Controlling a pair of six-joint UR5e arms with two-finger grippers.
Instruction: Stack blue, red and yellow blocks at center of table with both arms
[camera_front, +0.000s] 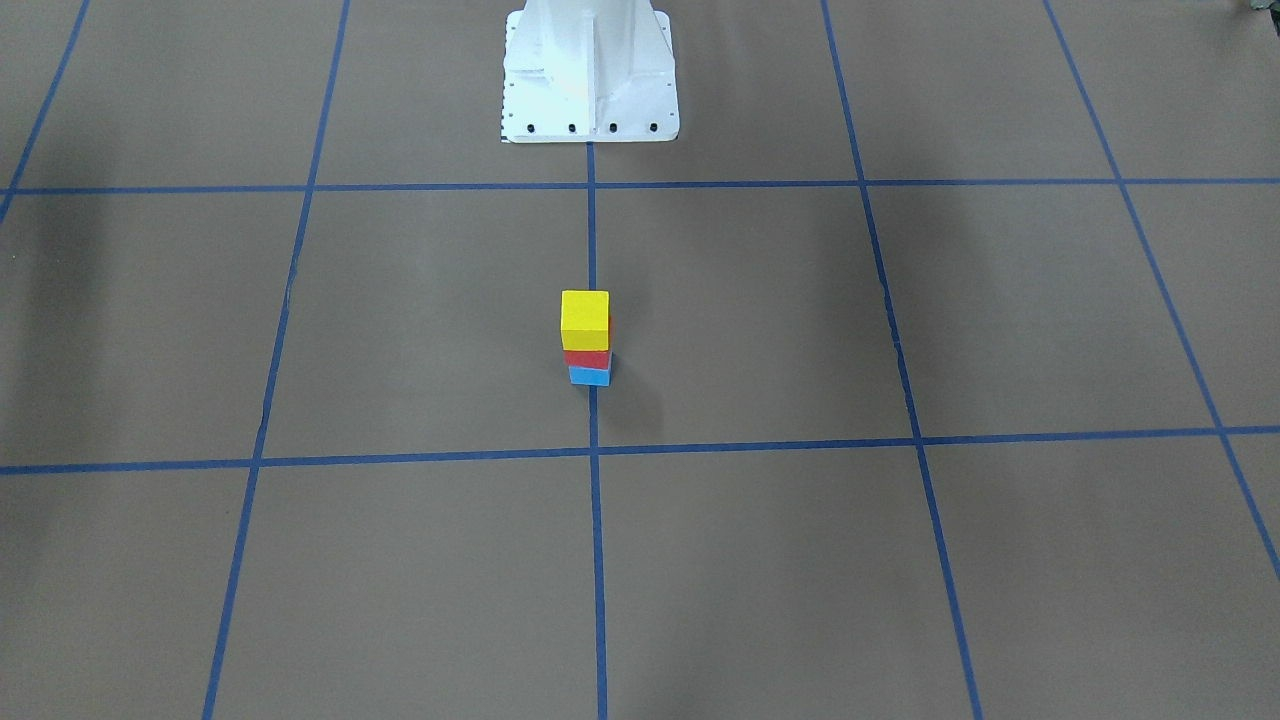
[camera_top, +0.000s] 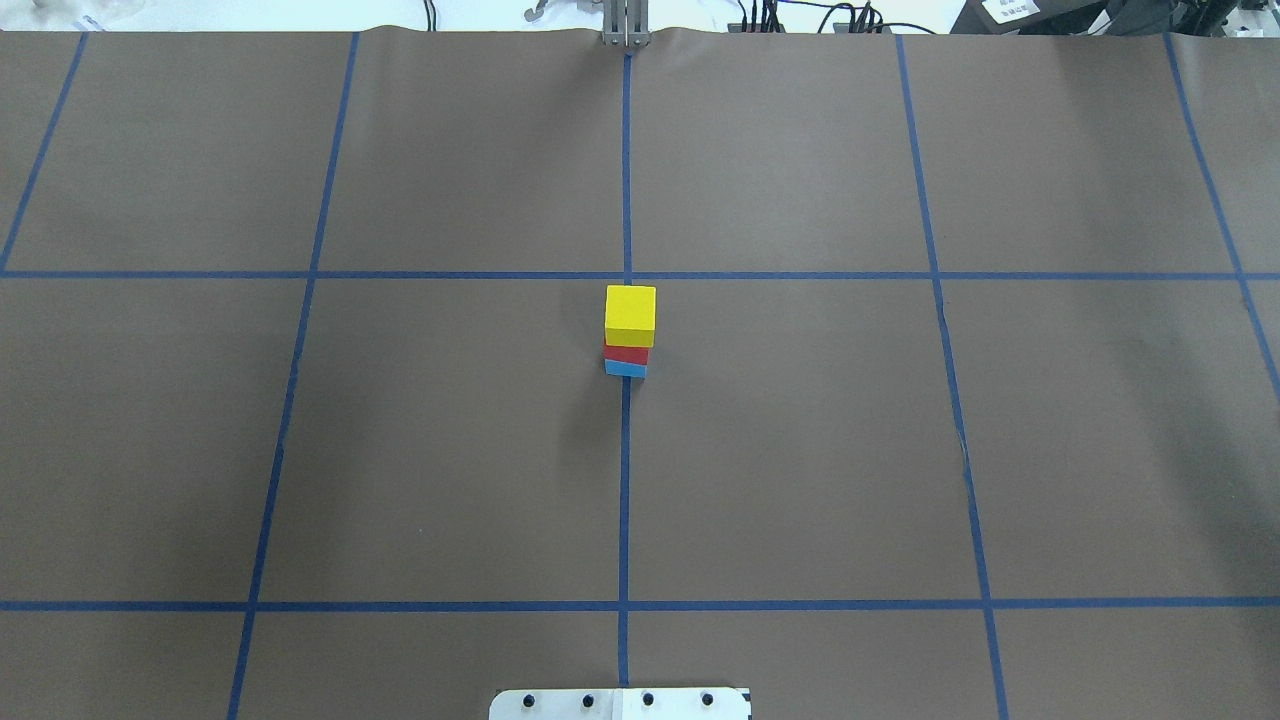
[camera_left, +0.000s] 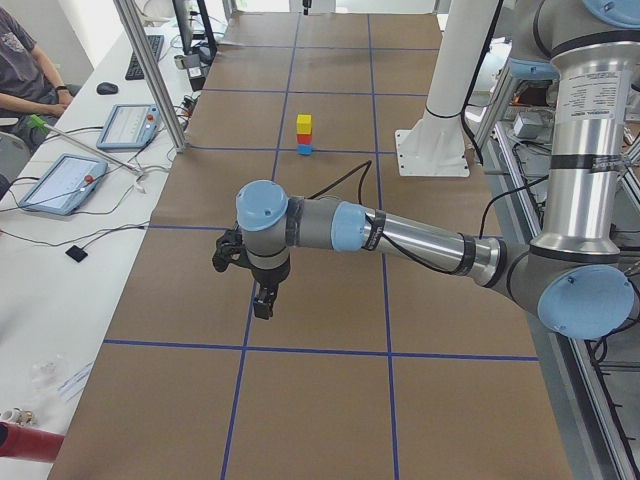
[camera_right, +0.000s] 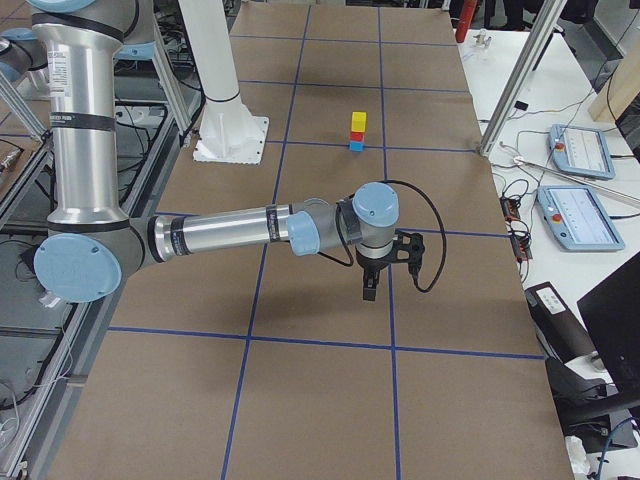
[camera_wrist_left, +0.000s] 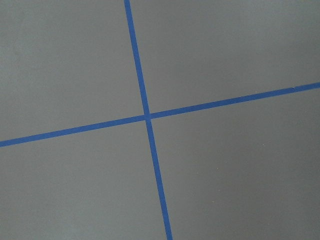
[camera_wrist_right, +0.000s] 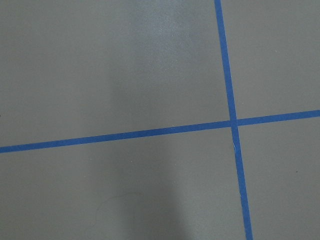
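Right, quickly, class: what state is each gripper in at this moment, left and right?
Left gripper: seen only from the side, jaws cannot be told open or shut.
Right gripper: the same, cannot be told.

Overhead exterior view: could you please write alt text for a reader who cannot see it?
A stack of three blocks stands near the centre of a brown table: yellow block on red block on blue block. It sits on the middle line of a blue tape grid; a white base plate shows at the bottom edge.
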